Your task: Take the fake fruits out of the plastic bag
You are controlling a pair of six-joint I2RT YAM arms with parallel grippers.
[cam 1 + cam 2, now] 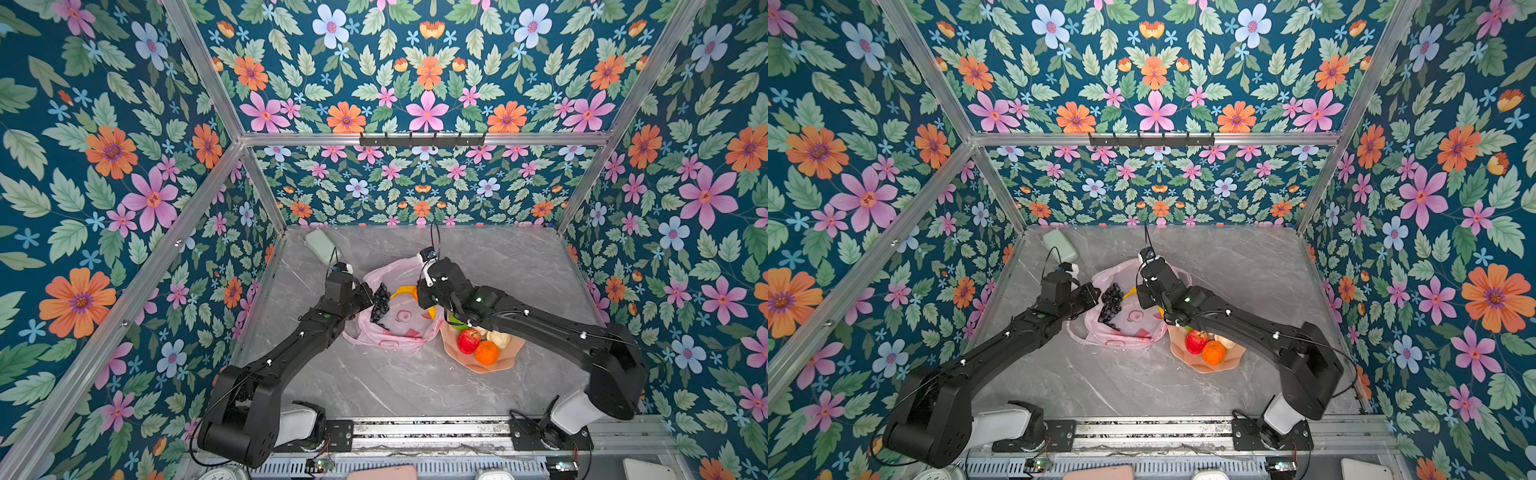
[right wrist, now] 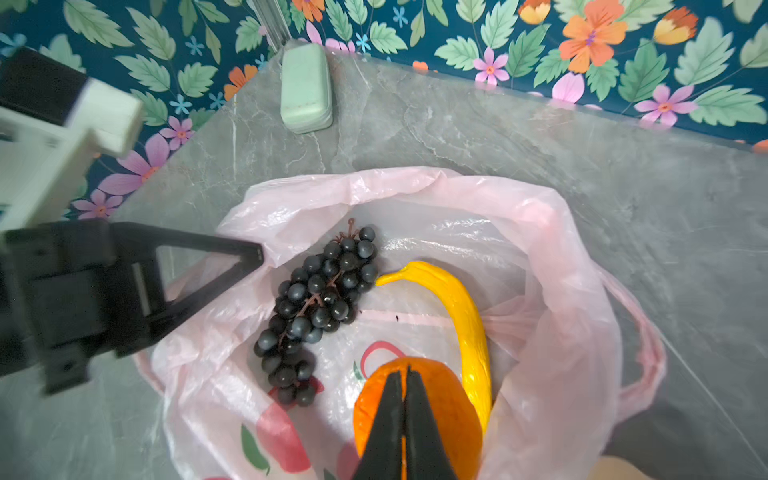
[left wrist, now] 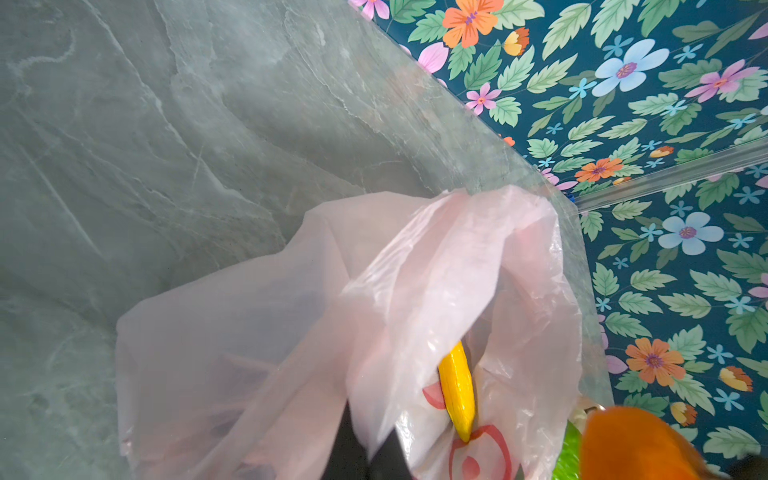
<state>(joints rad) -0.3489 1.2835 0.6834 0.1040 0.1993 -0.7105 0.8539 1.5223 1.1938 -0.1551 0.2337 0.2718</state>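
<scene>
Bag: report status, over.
Left gripper shut on bag rim. Right gripper holding orange up. Grapes, banana inside bag. Nothing in the way.

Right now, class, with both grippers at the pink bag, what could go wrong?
1. The right gripper sits shut over the orange; closed jaws may just shove it deeper.
2. The left gripper pinches the thin rim of the plastic bag; a slip could drop film over the grape bunch and banana.
3. The right arm could nudge the bowl beneath it.
</scene>
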